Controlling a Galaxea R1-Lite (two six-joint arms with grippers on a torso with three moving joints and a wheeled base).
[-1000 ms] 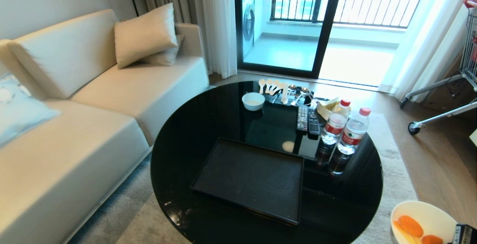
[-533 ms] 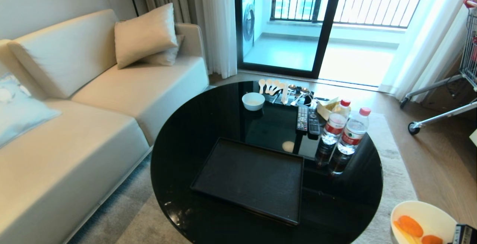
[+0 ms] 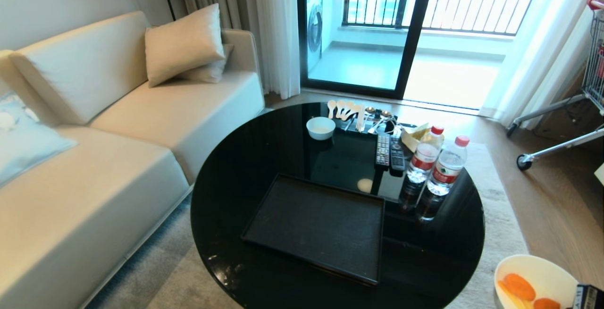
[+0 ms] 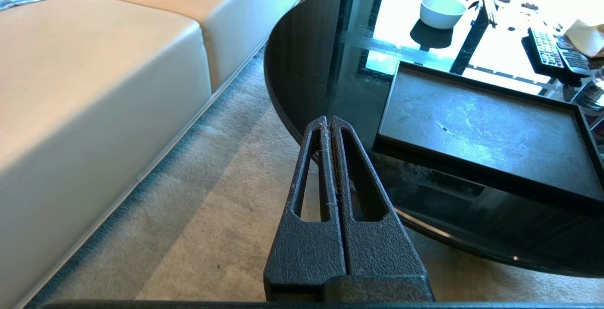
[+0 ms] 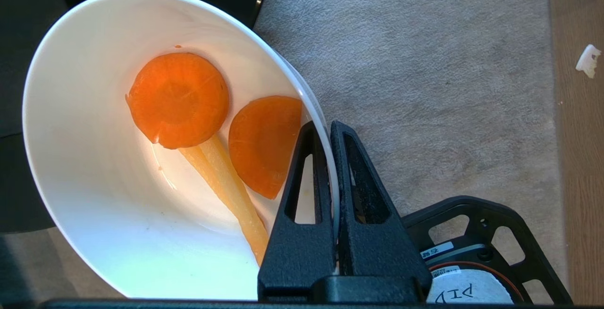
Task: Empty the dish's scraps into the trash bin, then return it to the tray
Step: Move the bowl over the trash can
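The right gripper [image 5: 330, 129] was clamped on the rim of the dish [image 5: 94, 196], one finger inside the wall and one outside. In the head view the dish [image 3: 542, 276] sat at the lower right corner of the frame, off the table [image 3: 226, 196] and above the carpet [image 5: 424, 63]. The scraps [image 5: 178, 99], two carrot slices and pale strips, lay inside it, so nothing had been tipped out. The dish was only slightly tilted. The bin was not visible in any view.

The tray [image 3: 321, 226], at lower centre of the head view, was bare. The left gripper [image 4: 330, 125] hung with its fingers pressed together, holding nothing, above the carpet beside the table edge.

Judged progress: the dish had been lifted off the tray and carried clear of the table. Reaching the bin, pouring out the scraps, and setting the dish back on the tray all remained.
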